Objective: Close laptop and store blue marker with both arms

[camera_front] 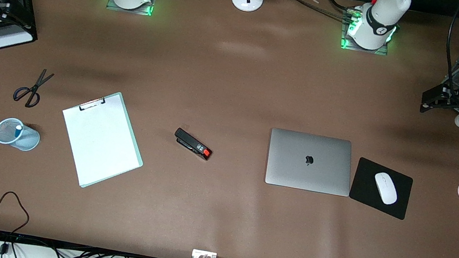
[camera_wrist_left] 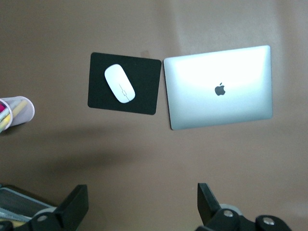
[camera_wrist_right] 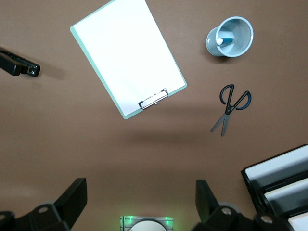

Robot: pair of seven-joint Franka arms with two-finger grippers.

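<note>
The laptop (camera_front: 309,161) lies shut in the right middle of the front view, its lid with the apple logo up, just beside the black mousepad (camera_front: 381,188) that carries the white mouse (camera_front: 386,188). The blue marker (camera_front: 18,130) stands inside the light blue mesh cup (camera_front: 17,133) at the left of that view, so the task seems finished.

The left gripper (camera_wrist_left: 139,207) hangs high over bare table with its fingers spread wide and nothing between them. The right gripper (camera_wrist_right: 139,204) is the same, released and empty, high over the table near its own base.

Little risk remains. The marker leans on the cup's wall, and a gripper that brushes this light cup could tip it over. The clipboard (camera_front: 101,139) and the scissors (camera_front: 32,88) lie near the cup and could also be pushed.

Only the marker's pale end and a little blue are visible; the rest is hidden in the cup. In the front view both grippers are hard to make out at the frame's edges.
</note>
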